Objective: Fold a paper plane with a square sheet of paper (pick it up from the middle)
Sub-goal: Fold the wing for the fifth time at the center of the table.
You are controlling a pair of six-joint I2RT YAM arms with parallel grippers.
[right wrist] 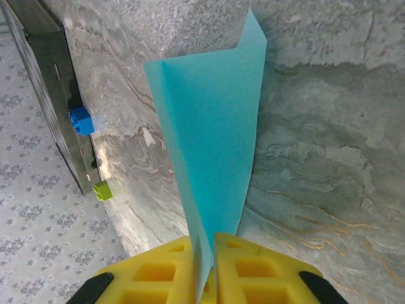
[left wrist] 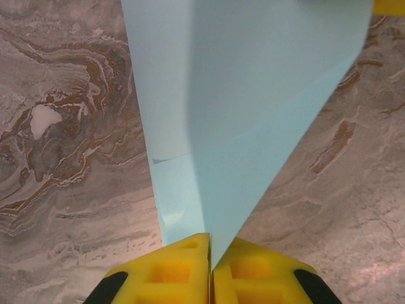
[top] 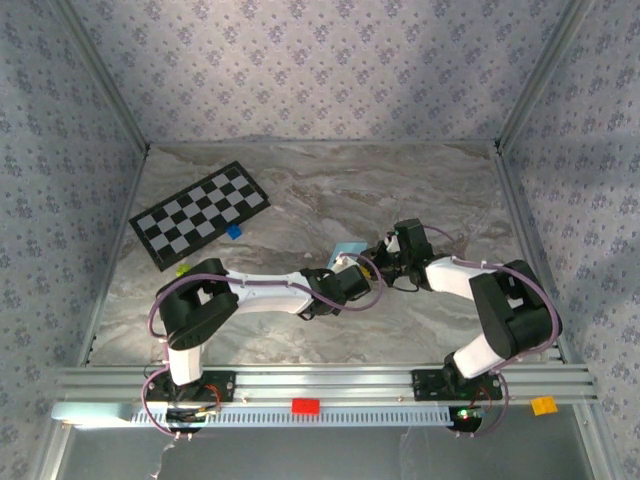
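The left claw (left wrist: pixel 209 269) is shut tight on the blue paper (left wrist: pixel 253 107), pinching its fold flat. The right claw (right wrist: pixel 204 266) is narrow around the other end; I cannot tell if it grips. The paper stands up over the middle of the table (left wrist: pixel 63 209).

In the overhead view, the two wrists at the centre of the frame cover most of the blue paper (top: pixel 347 249); we see just a small corner. In the left wrist view it runs off the top edge. At the right gripper (right wrist: pixel 204 246), bottom centre, we cannot tell whether the jaws press the paper or merely flank it.
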